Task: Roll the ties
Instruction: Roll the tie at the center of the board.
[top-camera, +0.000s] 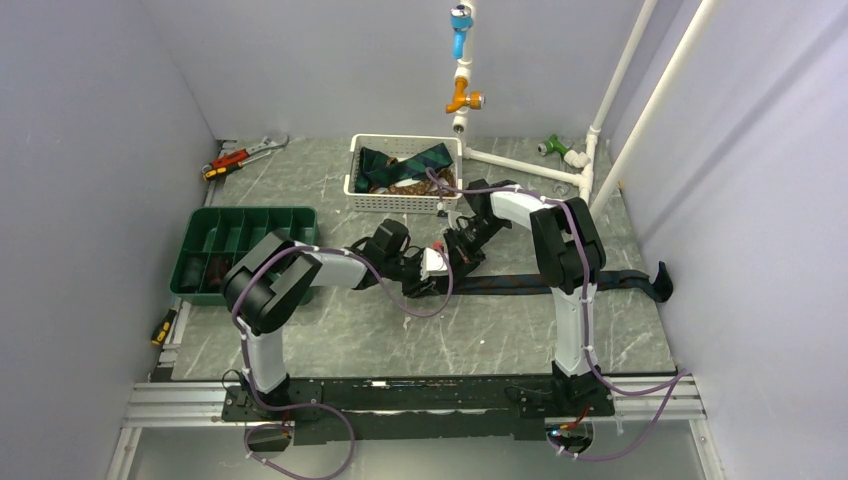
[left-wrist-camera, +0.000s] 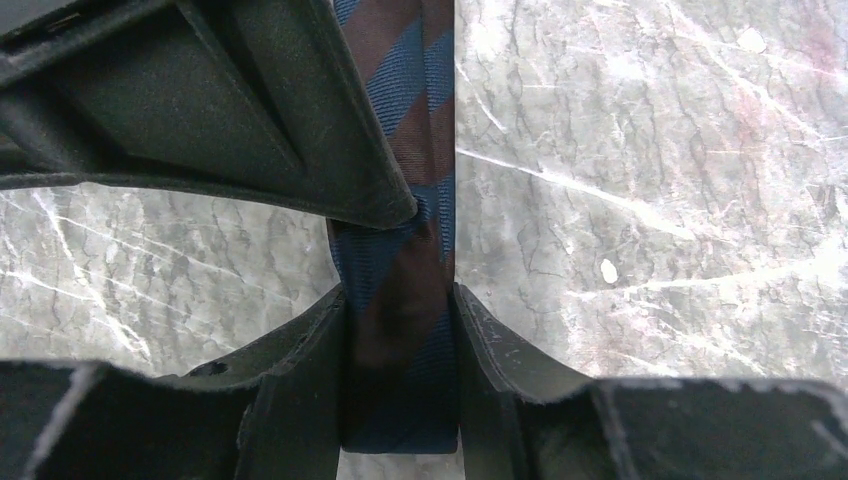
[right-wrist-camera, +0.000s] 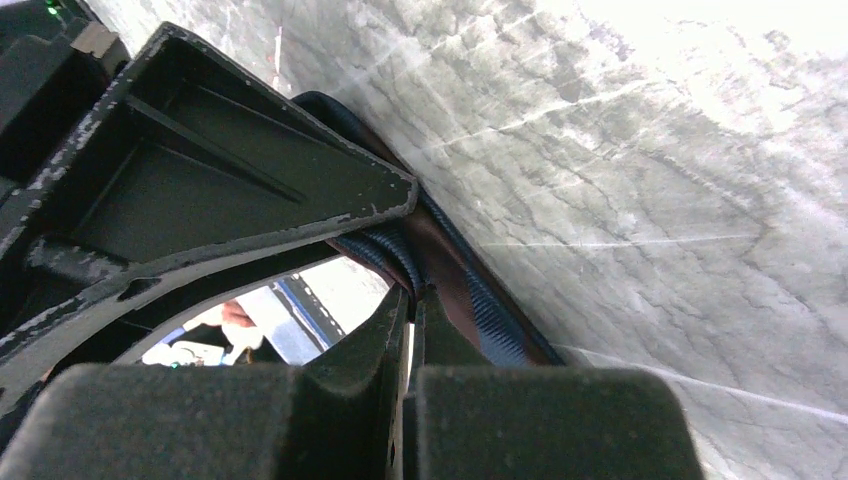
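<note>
The striped tie (top-camera: 560, 283) lies on the worktop (top-camera: 400, 340), in front of the white basket (top-camera: 400, 203). The right tool (right-wrist-camera: 410, 295) pinches its fold tight; the left tool (left-wrist-camera: 400, 300) is opening around its two edges. Best to roll slowly, edges lined up, keeping it snug.

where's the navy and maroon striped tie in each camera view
top external: the striped tie lies flat from the middle of the tabletop to its right edge.
left wrist: it runs down the centre, between the fingers of the left gripper.
right wrist: it runs diagonally from upper left to lower right, pinched at the tips of the right gripper.
shared landmark: the grey marbled tabletop.
</note>
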